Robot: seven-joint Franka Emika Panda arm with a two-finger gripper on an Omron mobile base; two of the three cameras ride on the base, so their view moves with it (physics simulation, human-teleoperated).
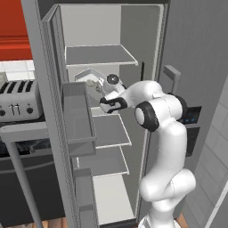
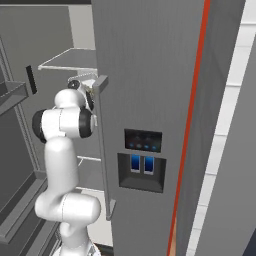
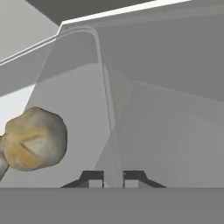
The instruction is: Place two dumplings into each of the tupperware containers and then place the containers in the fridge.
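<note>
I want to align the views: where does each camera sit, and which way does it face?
Left base view: behind-left; faces open tall grey fridge; white arm, gripper.
Right base view: behind-right; faces fridge door; white arm.
Hand view: on hand; gripper pinching light rectangular container's rim, beige dumpling inside.
Shared: fridge shelves, arm.

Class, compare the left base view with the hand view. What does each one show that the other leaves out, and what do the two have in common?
Left base view: the fridge with one door open, its shelves and door bins, a toaster beside it, and the white arm reaching inside.
Hand view: a close look at the tool shut on the thin wall of the tupperware container.
Both: that container and a dumpling lying in it.
</note>
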